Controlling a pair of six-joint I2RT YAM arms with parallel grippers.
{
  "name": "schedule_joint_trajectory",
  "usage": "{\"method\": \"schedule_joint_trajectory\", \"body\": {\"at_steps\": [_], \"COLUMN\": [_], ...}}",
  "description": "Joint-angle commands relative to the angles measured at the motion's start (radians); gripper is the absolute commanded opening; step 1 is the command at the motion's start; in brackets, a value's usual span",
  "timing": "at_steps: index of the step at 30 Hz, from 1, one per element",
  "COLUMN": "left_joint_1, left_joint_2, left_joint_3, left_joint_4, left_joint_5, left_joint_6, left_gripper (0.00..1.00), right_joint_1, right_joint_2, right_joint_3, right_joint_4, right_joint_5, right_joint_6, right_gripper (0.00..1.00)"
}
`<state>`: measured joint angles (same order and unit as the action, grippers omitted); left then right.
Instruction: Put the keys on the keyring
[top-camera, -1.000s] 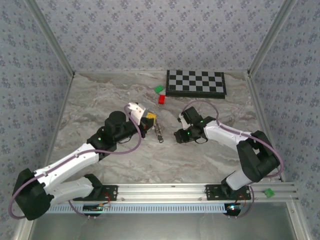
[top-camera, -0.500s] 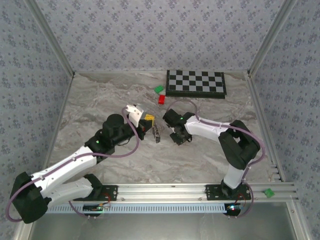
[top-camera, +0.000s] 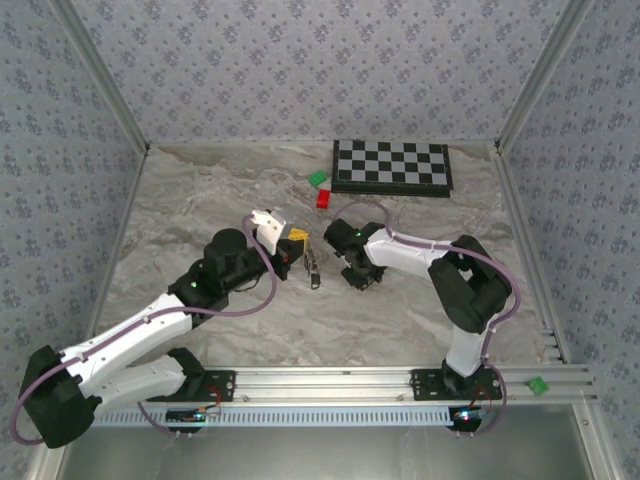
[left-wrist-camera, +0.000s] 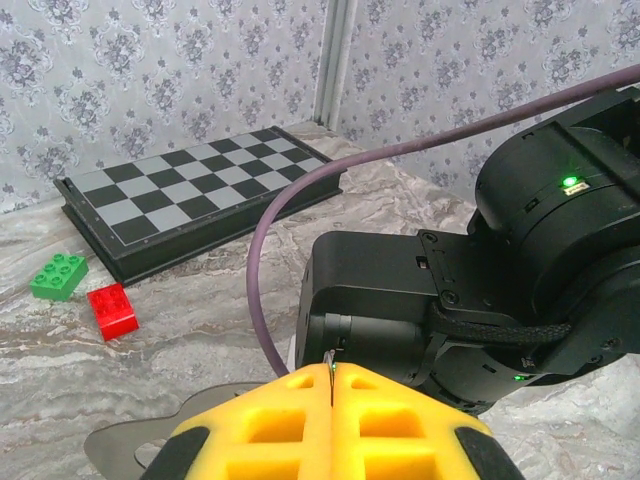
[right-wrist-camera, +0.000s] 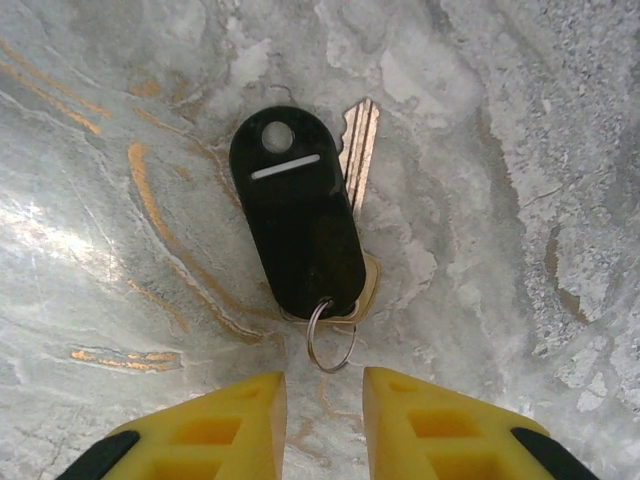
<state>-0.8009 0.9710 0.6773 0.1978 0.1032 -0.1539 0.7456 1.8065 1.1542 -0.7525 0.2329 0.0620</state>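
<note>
At the left of the grey marbled tabletop (top-camera: 190, 200), the left gripper (top-camera: 297, 238) is raised with its yellow foam pads (left-wrist-camera: 280, 432) pressed together. A thin silvery sliver (left-wrist-camera: 330, 366) stands up from their seam; whether it is key blade or ring wire cannot be told. The tight pinch looks meant to hold that small piece steady for the other arm. Just beside it, towards the middle, a small dark cluster of keys (top-camera: 313, 266) hangs from the left gripper. The right wrist view shows another key flat on the marble: a black oval plastic head (right-wrist-camera: 297, 215) over a silvery blade (right-wrist-camera: 358, 150), with the small thin wire keyring (right-wrist-camera: 330, 338) touching the head's near end. Whether the ring is threaded through cannot be told. The right gripper (right-wrist-camera: 323, 395) points down at this key, its pads spread with a gap and nothing between them, lined up on either side of the ring, probably to nip it. Further back lie a red block (top-camera: 324, 198), a green block (top-camera: 318, 178) and a folded black-and-white chessboard (top-camera: 392, 165), well apart from the work.
</note>
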Motion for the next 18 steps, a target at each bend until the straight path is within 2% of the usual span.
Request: {"method": "schedule_joint_trajectory", "body": {"at_steps": [1,18], "left_joint_1": [-0.007,-0.014], "left_joint_2": [-0.021,-0.023], "left_joint_3": [0.003,0.004], "left_joint_4": [0.036,0.028], "left_joint_5": [-0.007,-0.010], "left_joint_6": [0.007,0.014], "left_gripper": [0.00,0.00], "right_joint_1": [-0.009,-0.024], "right_joint_2": [0.028,0.042], "right_joint_3": [0.029,0.030], "right_joint_4": [-0.017,0.027], "right_joint_5": [0.018,0.011], "right_joint_6": [-0.010,-0.006], "right_gripper": [0.26,0.21]}}
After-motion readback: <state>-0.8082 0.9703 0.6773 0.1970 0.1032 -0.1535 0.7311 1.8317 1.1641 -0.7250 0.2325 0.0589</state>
